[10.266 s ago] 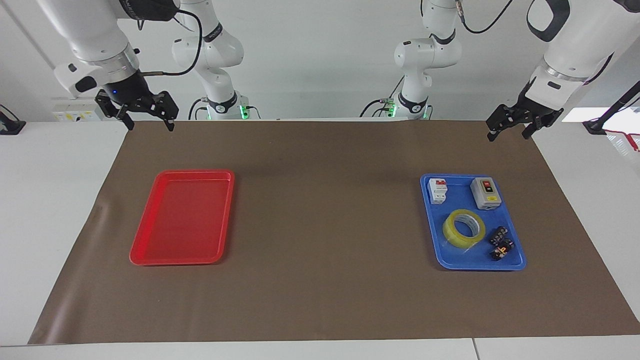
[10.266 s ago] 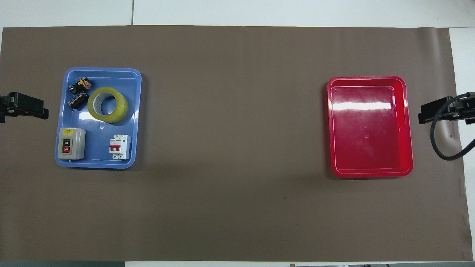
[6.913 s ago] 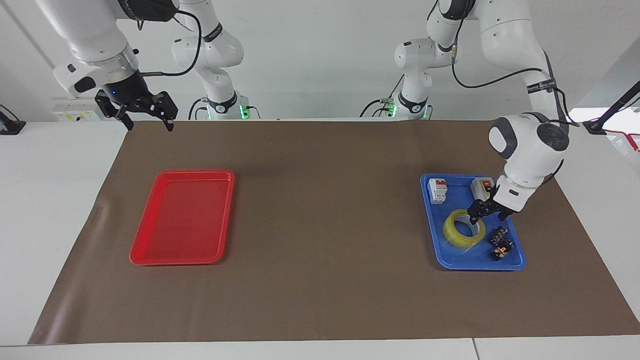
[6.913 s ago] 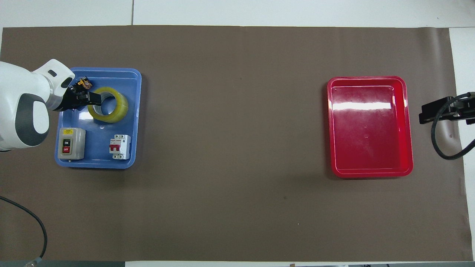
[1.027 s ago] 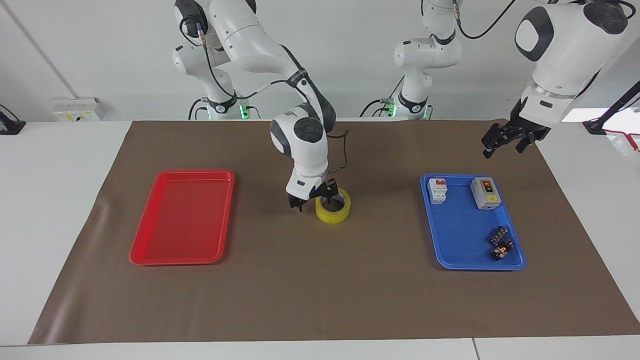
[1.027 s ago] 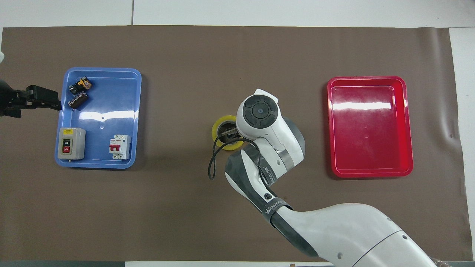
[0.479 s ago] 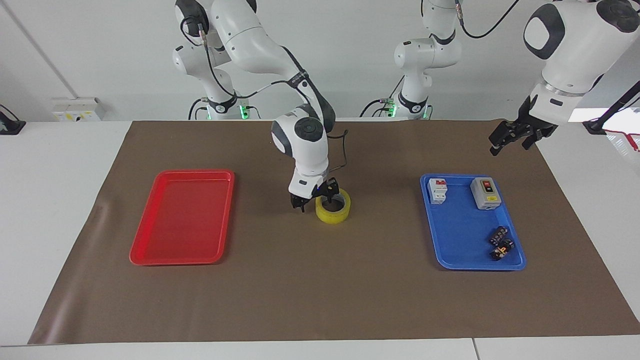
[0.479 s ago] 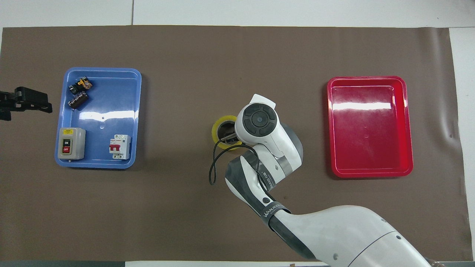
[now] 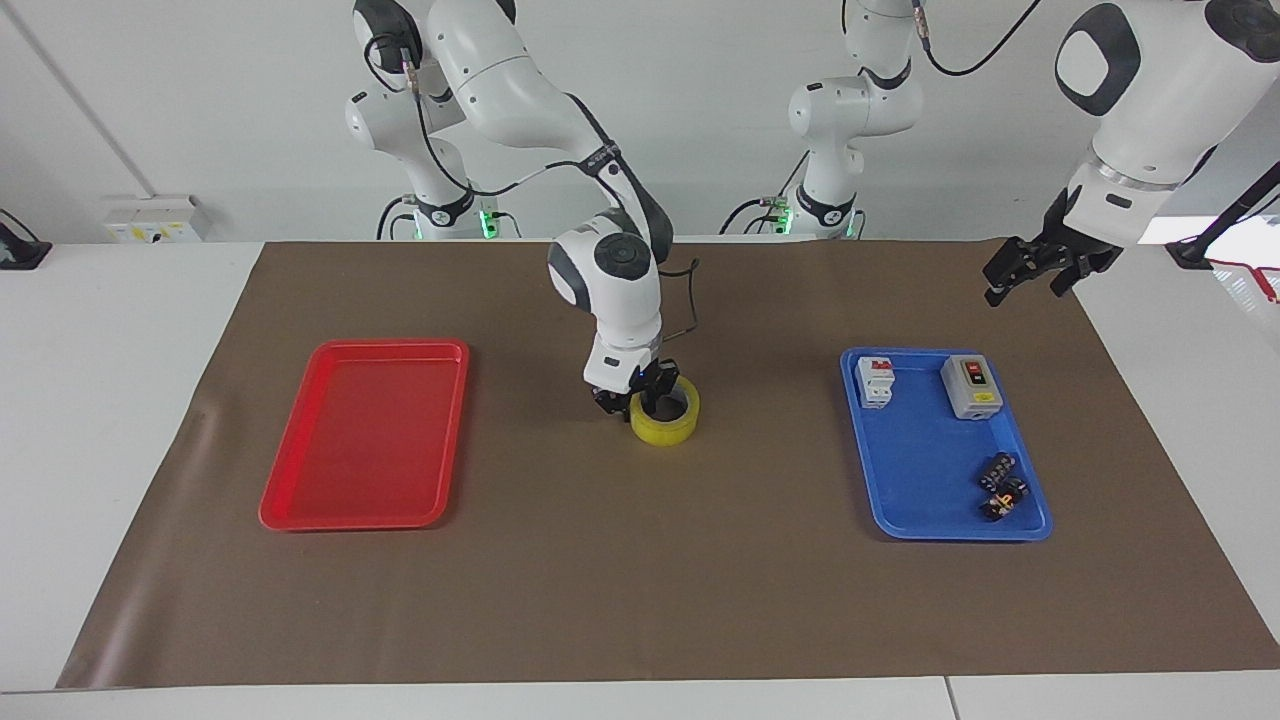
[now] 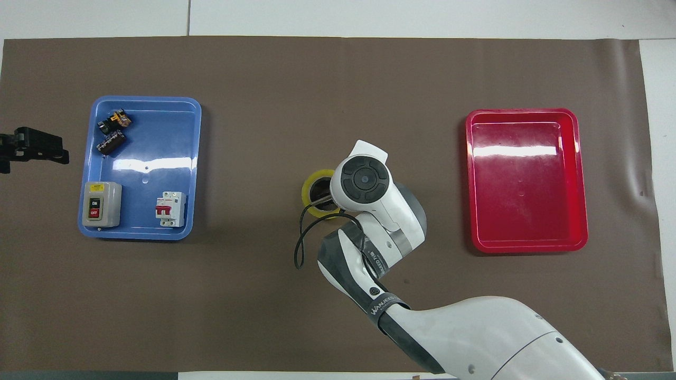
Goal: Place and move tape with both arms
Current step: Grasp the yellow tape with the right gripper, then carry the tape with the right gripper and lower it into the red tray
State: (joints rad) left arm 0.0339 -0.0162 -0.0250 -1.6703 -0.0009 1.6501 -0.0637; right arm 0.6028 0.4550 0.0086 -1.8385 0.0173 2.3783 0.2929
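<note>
- Facing view: the tape (image 9: 665, 411) lies flat on the brown mat (image 9: 640, 590) at mid-tabletop, between the red tray (image 9: 366, 434) and the blue tray (image 9: 945, 450), well apart from both.
- Right gripper (image 9: 640, 391) is down at the tape; one finger sits inside the ring, the other outside it on the wall toward the red tray. Its jaws are closing on that wall.
- Overhead view: the right arm's wrist covers much of the tape (image 10: 312, 192); only the arc toward the blue tray (image 10: 140, 168) shows.
- Left gripper (image 9: 1030, 275) hangs in the air over the mat's edge at the left arm's end, near the blue tray, holding nothing. Its jaws stand open. This arm waits.
- Blue tray holds a white breaker (image 9: 875, 381), a grey switch box (image 9: 971, 386) and two small dark parts (image 9: 1001, 486).
- Red tray (image 10: 527, 179) holds nothing.
</note>
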